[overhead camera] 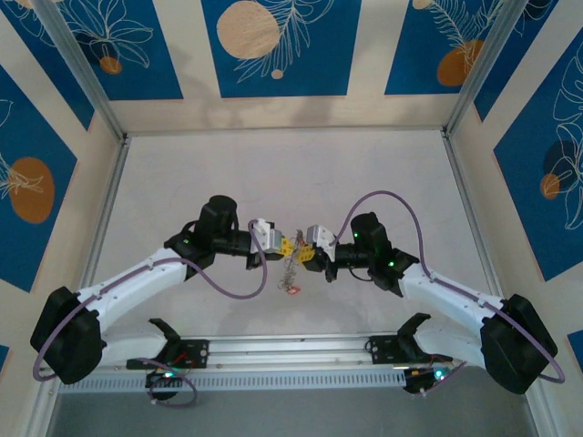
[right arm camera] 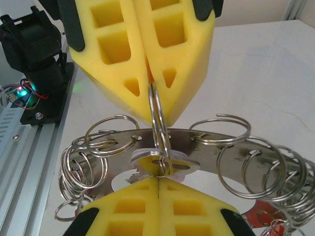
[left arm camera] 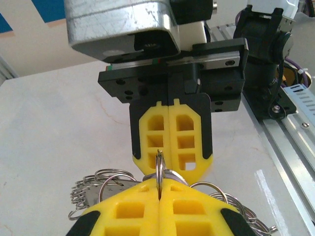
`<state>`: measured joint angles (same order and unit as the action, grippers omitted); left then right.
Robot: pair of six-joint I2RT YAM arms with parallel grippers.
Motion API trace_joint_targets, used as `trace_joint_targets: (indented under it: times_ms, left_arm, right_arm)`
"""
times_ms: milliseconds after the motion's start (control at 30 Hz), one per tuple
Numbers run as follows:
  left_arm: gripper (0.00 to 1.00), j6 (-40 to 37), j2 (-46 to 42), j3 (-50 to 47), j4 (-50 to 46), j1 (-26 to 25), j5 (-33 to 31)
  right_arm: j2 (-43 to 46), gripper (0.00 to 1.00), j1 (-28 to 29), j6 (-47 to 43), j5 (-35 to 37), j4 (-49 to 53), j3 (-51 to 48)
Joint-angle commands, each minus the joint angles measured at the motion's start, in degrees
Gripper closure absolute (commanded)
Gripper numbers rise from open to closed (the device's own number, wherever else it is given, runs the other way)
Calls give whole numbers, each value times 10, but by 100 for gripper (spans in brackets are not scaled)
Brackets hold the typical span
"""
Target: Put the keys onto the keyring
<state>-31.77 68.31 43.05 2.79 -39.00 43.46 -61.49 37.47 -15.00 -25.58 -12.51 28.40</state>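
Both grippers meet tip to tip above the middle of the table. My left gripper point(overhead camera: 286, 246) point(left arm camera: 159, 189) is shut on a small split ring point(left arm camera: 160, 167) point(right arm camera: 156, 115) that stands on edge. That ring passes through the hole of a key point(right arm camera: 170, 164) with a whitish head, which lies flat against the tips of my right gripper point(overhead camera: 306, 256) point(right arm camera: 158, 179). The right jaws are closed, with only a slight gap between them. The keyring point(overhead camera: 291, 268) point(right arm camera: 221, 142), a flat silvery band with several split rings, hangs under both grippers. A red key point(overhead camera: 293, 289) point(right arm camera: 261, 219) dangles from it.
The aluminium rail point(overhead camera: 291, 348) with both arm bases runs along the near edge. Patterned walls enclose the white table point(overhead camera: 273, 173) on three sides. The right arm's base point(left arm camera: 268, 59) stands close behind the grippers in the left wrist view.
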Motion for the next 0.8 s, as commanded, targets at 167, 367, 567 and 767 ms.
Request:
trace_joint_targets:
  times_ms: [167,367,567,767]
  left_arm:
    - [100,15,-7,-17,44,3,22]
    - [100,1,-7,-17,22,3,17]
    - [100,-1,-4,-15,24,3,21]
    - [100,-1,-3,-15,22,3,24]
  right_arm:
    - [44,84,-9,-2,-2,-18,-16]
    - [100,66,-27,-1,-6,-11,-26]
    - [76,58,-22,3,-32,-18,-13]
    - [38,61,-9,2,-33,-38,2]
